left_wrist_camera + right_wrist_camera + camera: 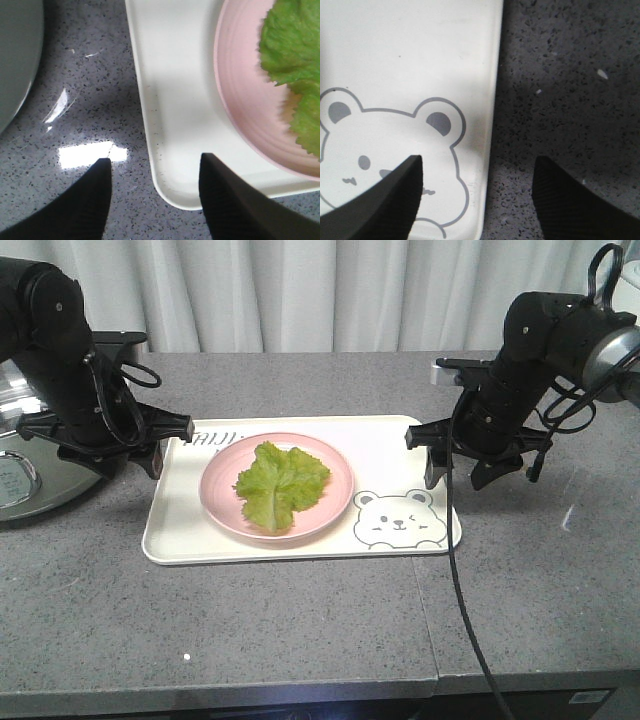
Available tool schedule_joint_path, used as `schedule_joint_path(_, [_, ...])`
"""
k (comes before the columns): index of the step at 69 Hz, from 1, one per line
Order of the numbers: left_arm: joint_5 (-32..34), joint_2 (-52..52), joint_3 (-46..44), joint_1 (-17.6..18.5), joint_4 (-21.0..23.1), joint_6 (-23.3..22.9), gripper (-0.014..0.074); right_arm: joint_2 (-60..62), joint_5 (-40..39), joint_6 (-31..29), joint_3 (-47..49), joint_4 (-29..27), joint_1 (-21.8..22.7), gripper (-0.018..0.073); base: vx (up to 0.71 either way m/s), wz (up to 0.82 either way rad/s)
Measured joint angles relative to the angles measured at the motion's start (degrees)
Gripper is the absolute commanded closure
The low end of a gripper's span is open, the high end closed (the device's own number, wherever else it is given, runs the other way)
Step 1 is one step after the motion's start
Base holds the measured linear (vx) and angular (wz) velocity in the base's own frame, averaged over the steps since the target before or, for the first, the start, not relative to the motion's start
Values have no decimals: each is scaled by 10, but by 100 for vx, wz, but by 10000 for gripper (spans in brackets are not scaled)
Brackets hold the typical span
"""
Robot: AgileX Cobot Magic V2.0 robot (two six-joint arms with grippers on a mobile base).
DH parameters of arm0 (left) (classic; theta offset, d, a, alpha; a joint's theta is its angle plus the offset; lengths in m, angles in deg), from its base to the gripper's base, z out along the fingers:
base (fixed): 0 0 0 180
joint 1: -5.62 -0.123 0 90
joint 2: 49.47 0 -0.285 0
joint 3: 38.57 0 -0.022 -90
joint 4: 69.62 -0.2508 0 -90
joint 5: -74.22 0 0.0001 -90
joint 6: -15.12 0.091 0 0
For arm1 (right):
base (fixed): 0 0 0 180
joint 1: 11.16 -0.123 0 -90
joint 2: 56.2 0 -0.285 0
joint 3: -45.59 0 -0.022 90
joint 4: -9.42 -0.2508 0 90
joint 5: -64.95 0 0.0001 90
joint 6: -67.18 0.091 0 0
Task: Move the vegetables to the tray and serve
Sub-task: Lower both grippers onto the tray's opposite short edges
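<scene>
The vegetables, one crinkly green lettuce leaf [280, 483], lie on a round pink plate [222, 505] that stands on the cream tray [300, 546]. My left gripper [162, 448] is open at the tray's left side. In the left wrist view the tray's [170, 75] rounded corner lies between the jaws of the left gripper [154, 159], with the plate [235, 90] and leaf [295, 60] beyond. My right gripper [438, 456] is open at the tray's right side. In its wrist view the right gripper [479, 159] straddles the tray's [420, 50] edge by the bear drawing [380, 145].
A round grey-green dish [25, 475] sits at the far left behind my left arm and shows as a grey curve [15, 60] in the left wrist view. A black cable [462, 590] hangs from the right arm over the grey speckled table's front edge. A curtain closes the back.
</scene>
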State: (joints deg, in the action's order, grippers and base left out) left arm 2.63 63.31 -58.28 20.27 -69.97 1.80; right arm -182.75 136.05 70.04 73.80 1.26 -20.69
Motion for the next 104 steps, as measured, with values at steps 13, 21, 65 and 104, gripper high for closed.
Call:
schedule_joint_path(13, [0, 0, 0, 0, 0, 0, 206, 0, 0, 1, 0, -1, 0, 106, 0, 0])
schedule_joint_path(21, [0, 1, 0, 0, 0, 0, 206, 0, -1, 2, -6, -2, 0, 106, 0, 0])
schedule_joint_path(65, [4, 2, 56, 0, 0, 1, 206, 0, -3, -2, -42, 0, 0, 106, 0, 0])
schedule_joint_path(104, [26, 19, 73, 0, 0, 6, 206, 0, -3, -2, -42, 0, 0, 106, 0, 0])
